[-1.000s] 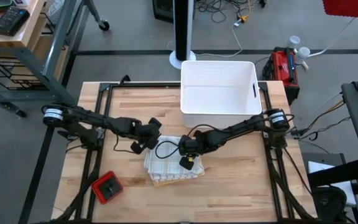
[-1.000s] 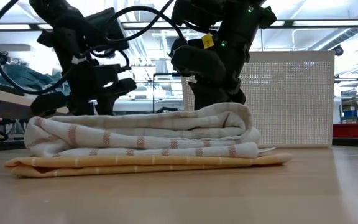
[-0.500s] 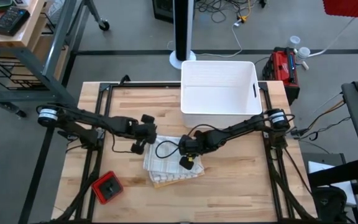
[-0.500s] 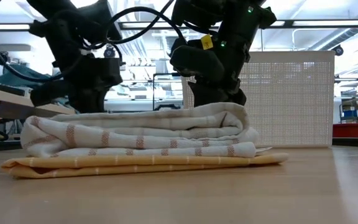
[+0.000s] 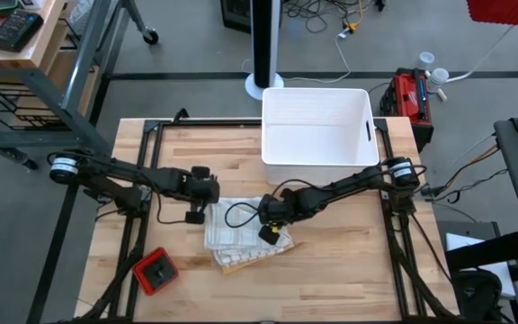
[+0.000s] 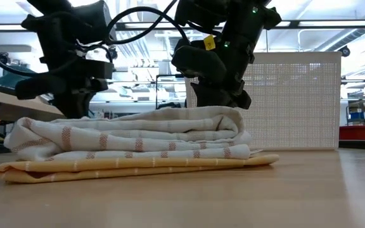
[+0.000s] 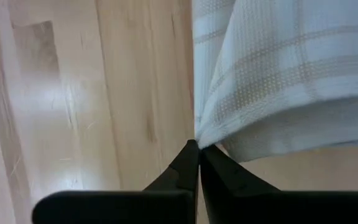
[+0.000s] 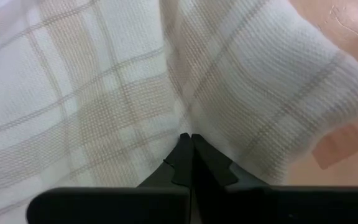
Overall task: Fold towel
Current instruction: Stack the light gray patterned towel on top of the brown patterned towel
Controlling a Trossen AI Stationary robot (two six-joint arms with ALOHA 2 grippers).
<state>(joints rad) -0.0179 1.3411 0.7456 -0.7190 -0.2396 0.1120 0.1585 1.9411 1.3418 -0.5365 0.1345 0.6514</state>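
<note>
High view: towel (image 5: 241, 238) lies folded on the wooden table (image 5: 349, 270), roughly mid-table, just in front of the white bin (image 5: 317, 130). A yellowish cloth (image 5: 254, 259) sits under it, poking out along the front edge. Red box (image 5: 156, 272) sits near the front-left corner, apart from the towel.

Left gripper (image 5: 207, 196) is at the towel's back-left corner; right gripper (image 5: 268, 216) is over the towel's right side, near its back-right part. So the towel sits between the two, mostly toward the table's front from both.

Left wrist view: fingers (image 7: 188, 163) pressed together, tips pinching a corner fold of the towel (image 7: 278, 81), which fans out away from the tips. Clenched on the fabric edge.

Right wrist view: fingers (image 8: 182, 155) also closed tight, tips down against the top layer of the towel (image 8: 104, 81), right at a crease. Whether any fabric is actually caught between them can't be told; they touch it at least.

Low view: towel (image 6: 132, 136) is a flat stack of several layers, rounded fold at the picture's right end, looser end at picture left, where the left gripper (image 6: 75, 104) comes down. Right gripper (image 6: 217, 95) comes down behind the folded end.

Long axis: in the high view the stack is near-square, slightly longer left-right, turned a bit so the front edge slants.
</note>
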